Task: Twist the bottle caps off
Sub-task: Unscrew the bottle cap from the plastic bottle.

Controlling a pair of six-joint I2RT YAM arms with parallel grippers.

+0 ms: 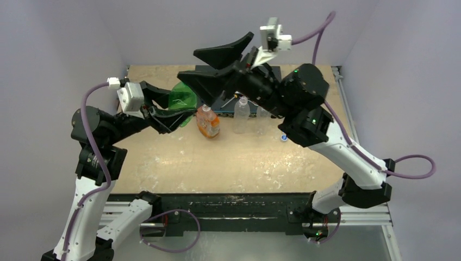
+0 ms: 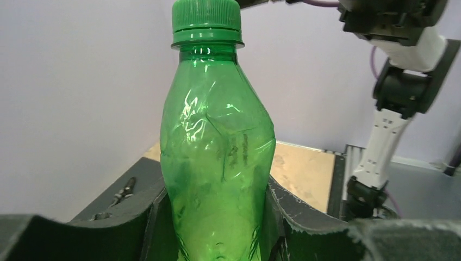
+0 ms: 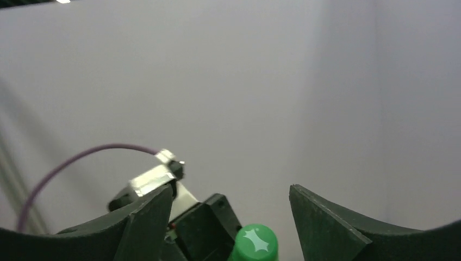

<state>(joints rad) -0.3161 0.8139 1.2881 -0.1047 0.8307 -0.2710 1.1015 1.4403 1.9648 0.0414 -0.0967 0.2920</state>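
Right gripper (image 3: 228, 190) hangs spread above the green cap (image 3: 254, 242) while left gripper (image 2: 217, 212) pinches the green bottle (image 2: 217, 136), likely light and crushable, so grip the stiffer ribbed cap.

Plain pale lilac walls (image 1: 65, 43) enclose a scuffed tan tabletop (image 1: 217, 163) under even light.

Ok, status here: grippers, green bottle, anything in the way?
Left gripper shut on green bottle. Right gripper open, jaws apart above green cap, no grip. Cap on bottle. Nothing between jaws and cap.
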